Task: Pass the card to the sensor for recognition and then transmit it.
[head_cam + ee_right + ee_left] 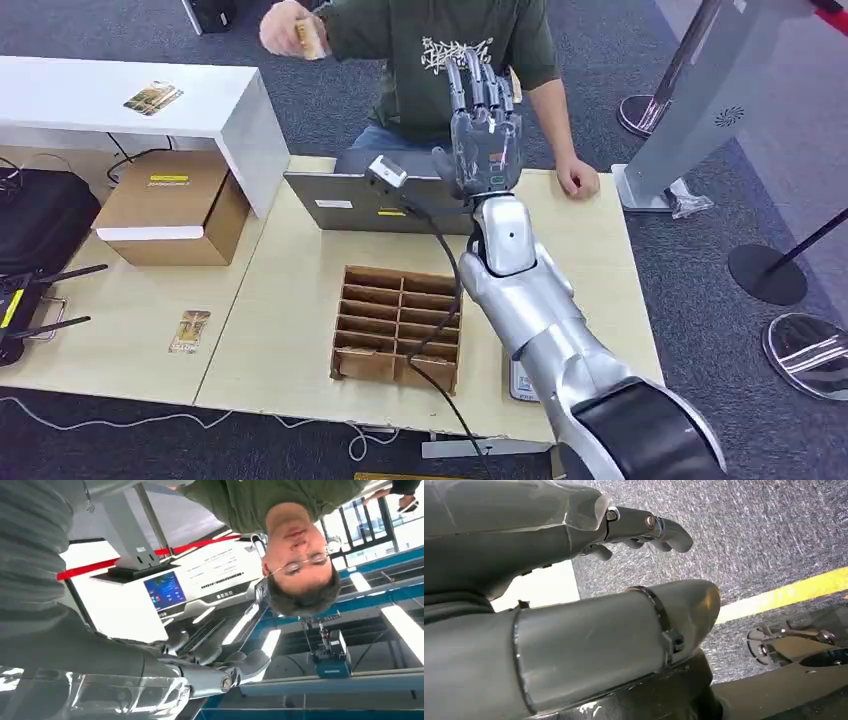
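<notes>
We are standing at a pale wooden counter (290,360) and are reaching our right arm (540,320) out over it toward a person in a green shirt (440,50) who is sitting on the far side. Beside the counter on our left, a white shelf (120,95) is carrying one card (153,97), and a closed cardboard box (172,208) is sitting just below it. A grey laptop (370,205) is standing near the counter's far edge with its lid turned toward us, and a small sensor module (387,171) with a black cable is perched on its top edge. Nearer to us, a brown cardboard divider tray (398,325) is lying on the counter, its compartments open to view. Our right hand (483,125) is being held upright above the laptop, palm away from us, fingers extended and apart and gripping nothing. Our left hand (644,527) is hanging over grey carpet with a yellow stripe, its fingers extended with nothing in them. The person is holding the card (312,38) up in a raised hand, well apart from our right hand, while the other hand is resting on the counter's far edge. Another card (189,331) is lying flat on the counter to the left of the tray.
</notes>
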`<action>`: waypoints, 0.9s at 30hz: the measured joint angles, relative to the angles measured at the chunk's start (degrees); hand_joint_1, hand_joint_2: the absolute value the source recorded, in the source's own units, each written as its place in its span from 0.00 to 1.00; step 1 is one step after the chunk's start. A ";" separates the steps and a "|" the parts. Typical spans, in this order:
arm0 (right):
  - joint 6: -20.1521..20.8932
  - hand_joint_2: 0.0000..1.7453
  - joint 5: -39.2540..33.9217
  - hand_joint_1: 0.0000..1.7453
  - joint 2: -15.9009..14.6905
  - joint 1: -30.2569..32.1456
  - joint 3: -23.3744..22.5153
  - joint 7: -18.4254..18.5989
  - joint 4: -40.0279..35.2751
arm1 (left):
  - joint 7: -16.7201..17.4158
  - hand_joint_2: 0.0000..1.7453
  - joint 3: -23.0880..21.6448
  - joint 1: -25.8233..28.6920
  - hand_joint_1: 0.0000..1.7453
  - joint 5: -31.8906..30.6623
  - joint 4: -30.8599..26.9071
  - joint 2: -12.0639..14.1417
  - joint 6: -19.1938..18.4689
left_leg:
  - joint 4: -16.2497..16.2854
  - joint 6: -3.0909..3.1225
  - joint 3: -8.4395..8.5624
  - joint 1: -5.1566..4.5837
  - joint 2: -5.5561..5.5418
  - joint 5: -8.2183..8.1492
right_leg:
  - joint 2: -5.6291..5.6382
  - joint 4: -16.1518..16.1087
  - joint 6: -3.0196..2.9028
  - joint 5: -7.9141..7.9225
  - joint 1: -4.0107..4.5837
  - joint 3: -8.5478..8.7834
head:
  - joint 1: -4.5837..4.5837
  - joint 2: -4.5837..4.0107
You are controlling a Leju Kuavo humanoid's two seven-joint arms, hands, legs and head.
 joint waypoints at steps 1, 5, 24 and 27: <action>-0.02 1.00 0.00 0.00 0.00 0.00 0.00 -0.02 0.02 | 0.00 0.00 0.00 0.00 0.00 0.00 0.00 0.00 0.00 | 0.00 0.00 0.00 0.00 0.00 0.00 | 0.00 0.00 0.00 0.00 0.00 0.00 | 0.00 0.00; -0.07 1.00 -0.04 0.00 -0.02 0.01 0.00 -0.07 0.17 | 0.00 0.00 0.00 -0.01 0.00 -0.20 0.00 0.00 0.00 | 0.00 0.00 0.00 0.00 0.00 0.00 | 0.00 0.00 0.00 0.00 0.00 0.00 | 0.02 0.00; -0.09 1.00 3.65 0.00 -0.09 0.12 -0.15 1.27 -0.30 | 0.02 0.00 0.00 -0.43 0.00 -1.27 0.00 0.00 -0.15 | 0.00 0.00 0.00 0.00 0.01 0.00 | 0.01 0.00 0.00 0.00 0.00 -0.02 | 0.02 0.00; -0.02 1.00 3.80 0.00 -0.30 0.46 -0.15 1.62 -1.57 | 0.00 0.00 0.00 -0.42 0.00 -1.42 0.00 0.00 -0.15 | 0.00 0.00 0.00 0.00 0.01 0.00 | 0.01 0.00 0.00 0.00 0.00 -0.03 | 0.02 0.00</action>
